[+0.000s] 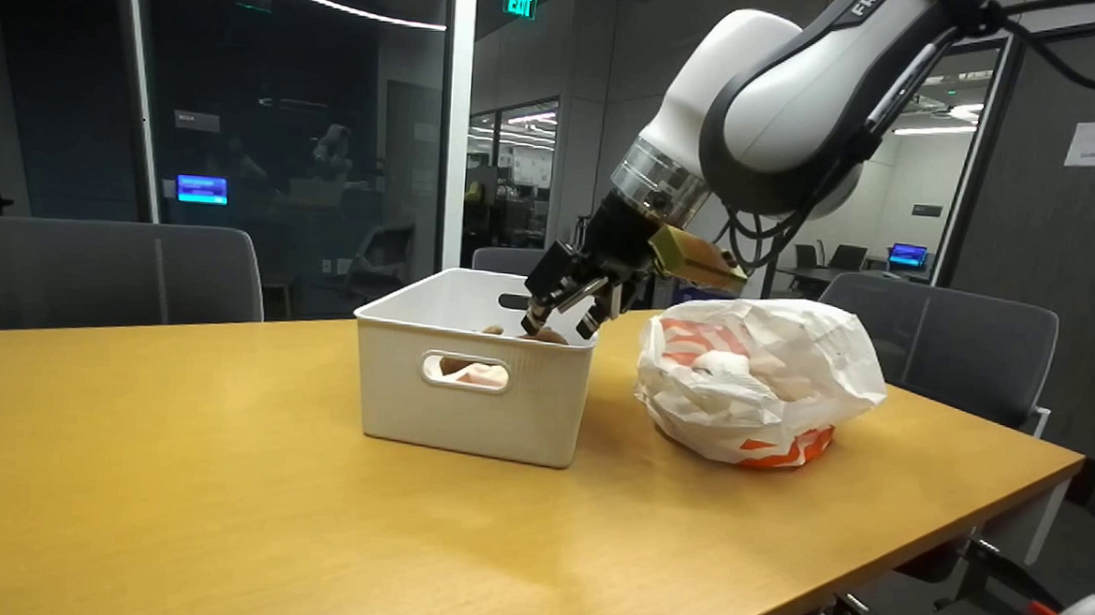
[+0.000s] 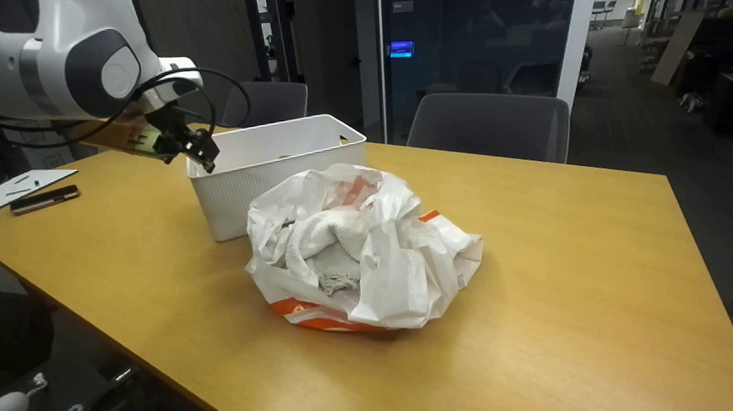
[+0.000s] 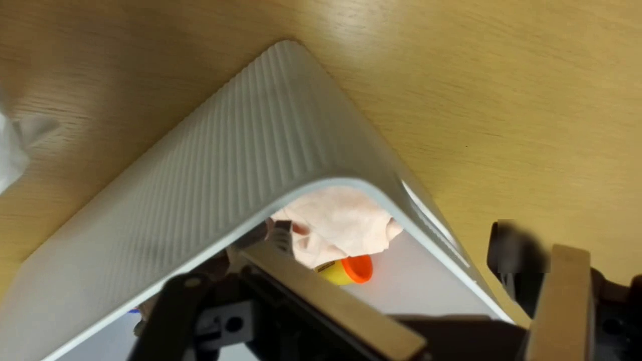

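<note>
As the gripper (image 1: 559, 328) is hovering, jaws apart, at the bin (image 1: 472, 414), positioning is seemingly awaiting completion; the next move is probably requiring clearance from the bin.

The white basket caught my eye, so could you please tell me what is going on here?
The robot's gripper is open at a corner of the white plastic basket, holding nothing. Inside the basket are a pale pink cloth and a yellow tub with an orange lid. A white plastic bag with white fabric inside stands beside the basket.
</note>
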`<state>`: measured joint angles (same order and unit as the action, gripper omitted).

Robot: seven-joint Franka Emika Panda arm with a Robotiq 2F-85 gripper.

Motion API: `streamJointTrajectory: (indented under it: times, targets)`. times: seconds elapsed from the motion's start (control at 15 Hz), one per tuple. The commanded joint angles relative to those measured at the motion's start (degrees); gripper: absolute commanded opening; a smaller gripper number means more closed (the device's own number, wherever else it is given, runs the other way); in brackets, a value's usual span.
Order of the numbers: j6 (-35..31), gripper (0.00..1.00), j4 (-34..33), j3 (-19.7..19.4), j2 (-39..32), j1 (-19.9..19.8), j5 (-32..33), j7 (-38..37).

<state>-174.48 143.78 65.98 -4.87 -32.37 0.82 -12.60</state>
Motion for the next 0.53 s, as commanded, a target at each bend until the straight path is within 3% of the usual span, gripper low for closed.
streamJointTrajectory:
  times: [0.0, 0.27, 0.33, 0.4, 0.47]
  targets:
    - [-0.6, 1.0, -2.8, -0.9, -2.0, 1.1, 1.9, 0.8]
    - [5.3, 1.0, -8.9, -3.9, -3.0, 1.3, 5.4, 1.1]
    - [7.0, 1.0, -10.5, -13.4, -2.5, 10.6, 1.2, 5.4]
    - [10.1, 1.0, -12.5, -16.0, -3.7, 12.3, 1.2, 6.2]
    - [12.6, 1.0, -14.7, -13.1, -7.0, 7.8, 8.7, 1.4]
